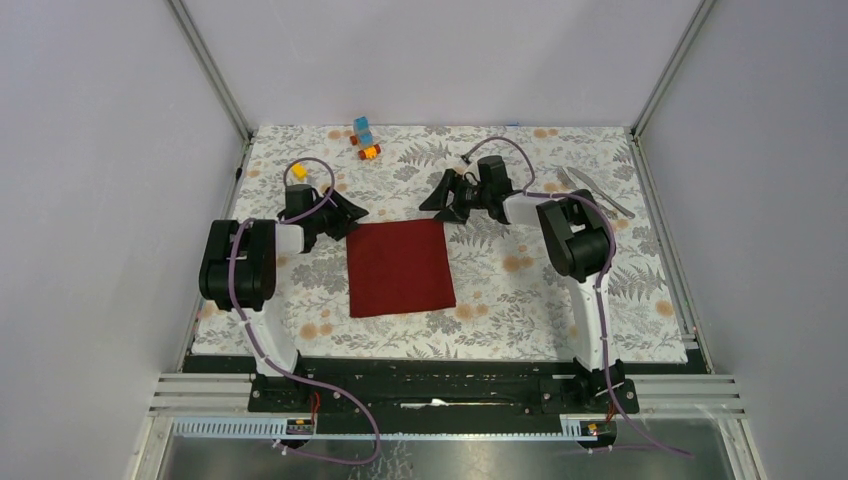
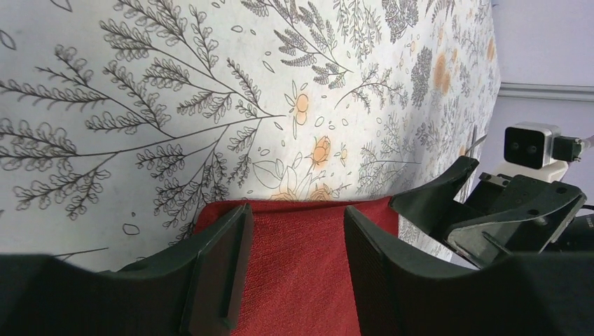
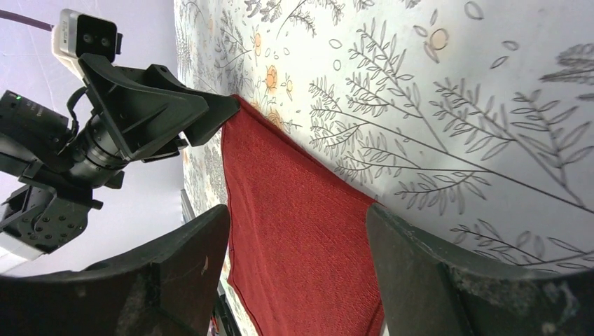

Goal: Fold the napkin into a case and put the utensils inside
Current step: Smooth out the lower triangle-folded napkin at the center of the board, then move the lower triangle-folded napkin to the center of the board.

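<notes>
Left tool (image 1: 345, 215), right tool (image 1: 438, 196) low, jaws spread, facing each other.

Overhead and two wrist views.
Overhead looks down the table (image 1: 520, 300); wrist cameras face each other, close over the shared napkin (image 2: 294, 273).

the bench (image 1: 520, 300) has a white top printed with grey fern leaves and orange flowers. plain pale lilac-grey walls close it in: a back wall (image 1: 440, 60), a left wall (image 1: 90, 200) and a right wall (image 1: 770, 200). slanting aluminium posts (image 1: 212, 70) mark the far corners. silver rails (image 1: 200, 395) run along the near edge. the light is soft and even.
</notes>
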Robot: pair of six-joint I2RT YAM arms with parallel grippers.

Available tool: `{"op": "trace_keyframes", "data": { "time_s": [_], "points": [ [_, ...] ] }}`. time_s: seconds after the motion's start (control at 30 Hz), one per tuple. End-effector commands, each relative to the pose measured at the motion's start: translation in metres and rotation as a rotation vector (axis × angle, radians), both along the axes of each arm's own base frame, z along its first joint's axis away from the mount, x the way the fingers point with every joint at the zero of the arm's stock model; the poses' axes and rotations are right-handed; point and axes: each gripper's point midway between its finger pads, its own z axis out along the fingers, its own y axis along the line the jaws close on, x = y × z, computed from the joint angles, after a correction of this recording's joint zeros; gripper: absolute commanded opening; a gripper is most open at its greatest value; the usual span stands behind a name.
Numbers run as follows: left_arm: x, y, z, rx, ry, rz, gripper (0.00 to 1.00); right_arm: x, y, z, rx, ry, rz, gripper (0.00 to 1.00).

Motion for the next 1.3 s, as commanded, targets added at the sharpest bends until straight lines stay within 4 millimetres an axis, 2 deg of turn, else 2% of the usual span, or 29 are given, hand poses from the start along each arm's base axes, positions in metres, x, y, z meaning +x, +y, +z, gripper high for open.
{"op": "trace_keyframes", "data": {
  "time_s": [0.0, 0.13, 0.23, 0.27, 0.33, 0.4, 0.43, 0.47, 0.57, 0.63, 0.7, 0.8, 0.9, 1.0, 1.13, 1.2, 1.27],
  "points": [
    [-0.003, 0.034, -0.03, 0.072, 0.063, 0.071, 0.58, 0.009, -0.032, -0.036, -0.08, 0.023, -0.058, 0.79],
    [0.001, 0.037, -0.016, 0.125, 0.038, 0.04, 0.61, 0.015, -0.045, -0.037, -0.156, -0.006, -0.052, 0.79],
    [0.002, 0.041, 0.012, 0.168, -0.009, 0.038, 0.66, 0.019, -0.064, -0.032, -0.315, -0.028, -0.05, 0.79],
    [0.003, 0.04, 0.026, 0.177, -0.036, 0.031, 0.68, 0.019, -0.075, -0.026, -0.396, -0.038, -0.058, 0.79],
    [0.002, 0.038, 0.055, 0.184, -0.082, 0.011, 0.71, 0.02, -0.096, 0.002, -0.574, -0.11, -0.085, 0.8],
    [-0.001, 0.033, 0.087, 0.176, -0.137, -0.016, 0.74, 0.009, -0.102, 0.034, -0.685, -0.186, -0.076, 0.85],
    [-0.004, 0.031, 0.101, 0.173, -0.161, -0.026, 0.75, -0.002, -0.096, 0.047, -0.694, -0.203, -0.055, 0.86],
    [-0.01, 0.029, 0.112, 0.169, -0.176, -0.038, 0.76, -0.021, -0.081, 0.054, -0.673, -0.199, -0.002, 0.86],
    [-0.031, 0.023, 0.136, 0.166, -0.214, -0.07, 0.79, -0.095, -0.012, 0.067, -0.409, -0.125, 0.191, 0.87],
    [-0.049, 0.016, 0.15, 0.141, -0.251, -0.103, 0.83, -0.14, 0.022, 0.065, -0.297, -0.08, 0.269, 0.86],
    [-0.068, 0.009, 0.149, 0.121, -0.247, -0.14, 0.85, -0.165, 0.036, 0.058, -0.28, -0.052, 0.28, 0.86],
    [-0.096, -0.001, 0.145, 0.077, -0.24, -0.188, 0.85, -0.175, 0.037, 0.044, -0.266, -0.041, 0.262, 0.78],
    [-0.119, -0.012, 0.142, 0.037, -0.236, -0.222, 0.85, -0.181, 0.023, 0.016, -0.345, -0.011, 0.267, 0.58],
    [-0.139, -0.025, 0.139, 0.029, -0.226, -0.251, 0.85, -0.188, -0.002, -0.015, -0.444, 0.026, 0.244, 0.51],
    [-0.155, -0.036, 0.152, 0.019, -0.254, -0.283, 0.85, -0.189, -0.065, -0.055, -0.619, 0.107, 0.142, 0.49],
    [-0.158, -0.035, 0.16, 0.033, -0.264, -0.286, 0.85, -0.185, -0.1, -0.063, -0.716, 0.119, 0.088, 0.49],
    [-0.158, -0.033, 0.169, 0.056, -0.282, -0.286, 0.86, -0.175, -0.135, -0.061, -0.866, 0.088, 0.046, 0.5]
  ]
}}
